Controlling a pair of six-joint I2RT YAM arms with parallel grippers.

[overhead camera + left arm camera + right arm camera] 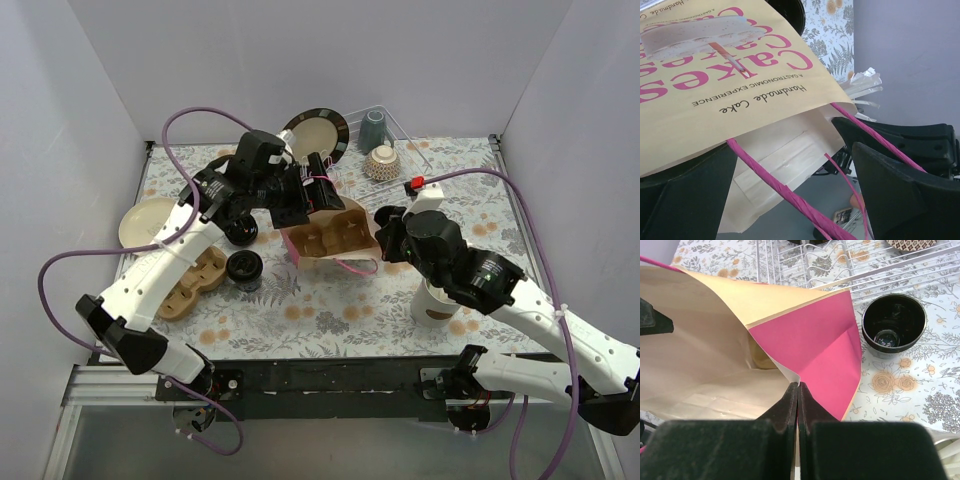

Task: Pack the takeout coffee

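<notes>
Cups of takeout coffee all stand outside the paper bag [705, 365]. The nearest black cup [894, 325], lidless and upright, is ahead of your right gripper [798, 385] and off to its right, just beside the bag's pink side fold and apart from the fingers. From above, a lidded black cup [243, 268] stands upright well to the near-left of your left gripper [322, 195], beyond the bag's left edge. Another black cup [240, 232] sits just past it, partly under the left arm; you cannot tell whether it has a lid.

Your right gripper is pinched tight on the edge of the bag's pink fold, with no gap between the fingers. The bag's mouth spreads to the left of that grip.

Your left gripper's fingers stand wide apart at the far side of the bag. The printed panel and the pink handles [785, 192] lie between them, and you cannot tell whether either finger presses on the paper.

A cardboard cup tray [195, 280] lies left of the lidded cup. A white cup of stirrers [435, 300] stands beside the right arm, behind its gripper. A wire rack [805, 260] lies ahead of the right fingers, beyond the bag.
</notes>
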